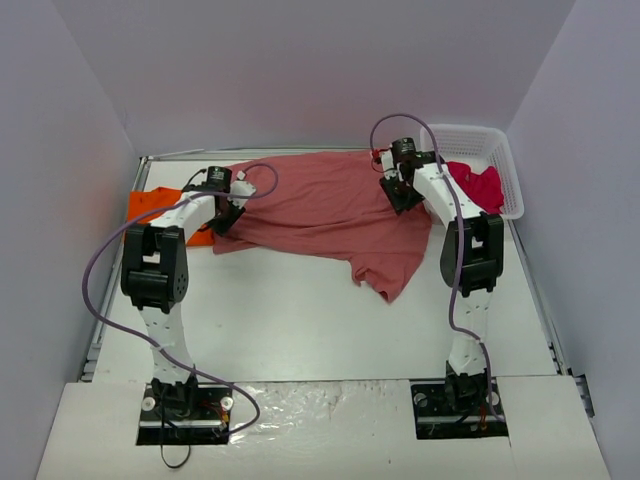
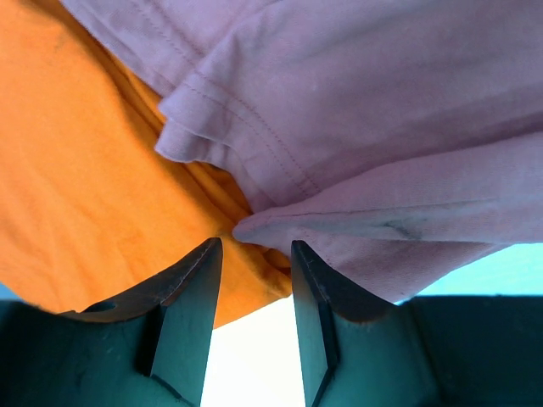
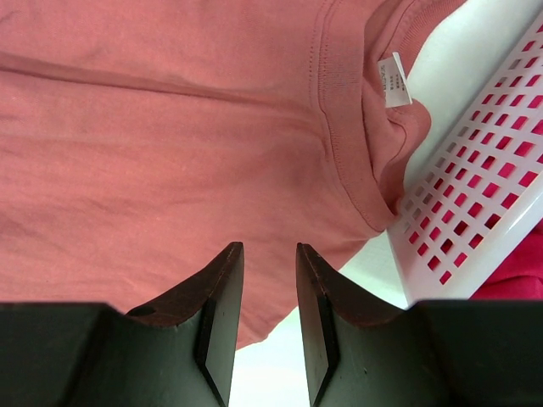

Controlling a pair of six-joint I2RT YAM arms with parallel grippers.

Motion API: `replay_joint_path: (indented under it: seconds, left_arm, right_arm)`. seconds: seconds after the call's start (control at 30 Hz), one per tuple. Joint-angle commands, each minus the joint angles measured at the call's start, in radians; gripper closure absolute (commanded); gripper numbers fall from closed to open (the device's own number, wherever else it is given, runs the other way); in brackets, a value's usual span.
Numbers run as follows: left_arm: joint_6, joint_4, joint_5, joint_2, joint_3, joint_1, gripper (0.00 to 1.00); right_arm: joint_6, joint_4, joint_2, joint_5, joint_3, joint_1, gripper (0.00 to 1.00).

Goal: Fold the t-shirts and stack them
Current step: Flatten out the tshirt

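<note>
While elbows bend, left claw (image 1: 228, 218), right claw (image 1: 400, 196) overhang red tee (image 1: 320, 205).

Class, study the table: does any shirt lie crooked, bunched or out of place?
The brick-red t-shirt lies unfolded and skewed. Its left edge overlaps the orange t-shirt, and one sleeve trails toward the arms. The crimson-pink t-shirt sits bunched in the white basket, not stacked.

brick-red tee (image 1: 330, 205) lies spread, rumpled, its edge over the orange tee (image 1: 150, 205); crimson-pink tee (image 1: 482, 186) bunched in basket (image 1: 470, 135).
</note>
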Motion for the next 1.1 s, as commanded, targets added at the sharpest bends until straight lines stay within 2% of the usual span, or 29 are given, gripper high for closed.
replay_joint_path:
  seconds: [0.0,0.47,0.6,0.63,0.67,0.73,1.07]
  left_arm:
    - [0.042,0.006,0.021,-0.041,-0.003,-0.005,0.63]
    - [0.119,-0.013,0.039,0.035,0.046,-0.039,0.66]
    - [0.124,-0.011,0.032,0.043,0.051,-0.05,0.78]
    - [0.125,-0.01,0.03,0.038,0.048,-0.053,0.83]
    - [0.122,-0.002,0.027,0.037,0.045,-0.054,0.93]
    - [0.125,0.009,0.013,0.026,0.029,-0.062,0.97]
    - [0.102,0.058,-0.082,-0.061,-0.047,-0.088,0.98]
  right_arm:
    - [-0.014,-0.023,0.01,0.048,0.012,0.01,0.73]
    - [-0.024,-0.021,0.025,0.078,0.006,0.014,0.73]
    - [-0.025,-0.02,0.029,0.09,0.0,0.021,0.73]
    - [-0.027,-0.02,0.03,0.091,-0.002,0.022,0.73]
    - [-0.027,-0.02,0.032,0.091,0.0,0.022,0.73]
    - [-0.027,-0.02,0.036,0.094,0.0,0.024,0.73]
    - [-0.028,-0.02,0.024,0.096,-0.008,0.03,0.74]
